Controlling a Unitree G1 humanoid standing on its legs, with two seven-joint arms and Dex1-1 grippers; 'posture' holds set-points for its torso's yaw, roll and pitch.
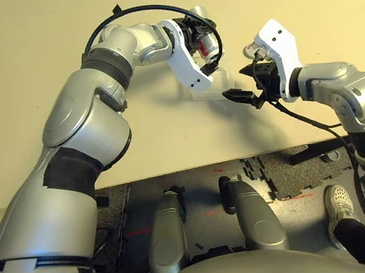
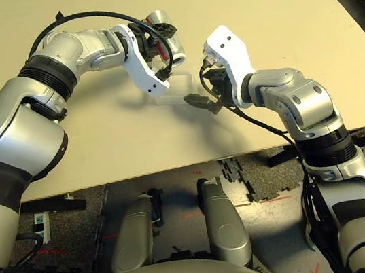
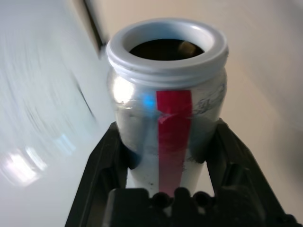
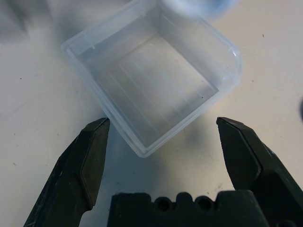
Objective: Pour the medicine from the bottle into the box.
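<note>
My left gripper (image 3: 168, 126) is shut on the silver bottle (image 3: 165, 71) with the red stripe. Its cap is off, the inside is dark, and a small pale piece shows just within the mouth. In the head views the bottle (image 1: 203, 37) hangs just over the far side of the clear plastic box (image 1: 213, 85). The box (image 4: 151, 80) lies flat on the table and looks empty. My right gripper (image 4: 161, 127) is open, low over the table, with one corner of the box between its fingertips but apart from them.
A small grey round piece with a red mark (image 1: 250, 49), likely the cap, lies on the table just behind my right gripper's white mount. The tan table (image 1: 50, 32) stretches bare to the far left. Its front edge (image 1: 194, 166) runs well below the box.
</note>
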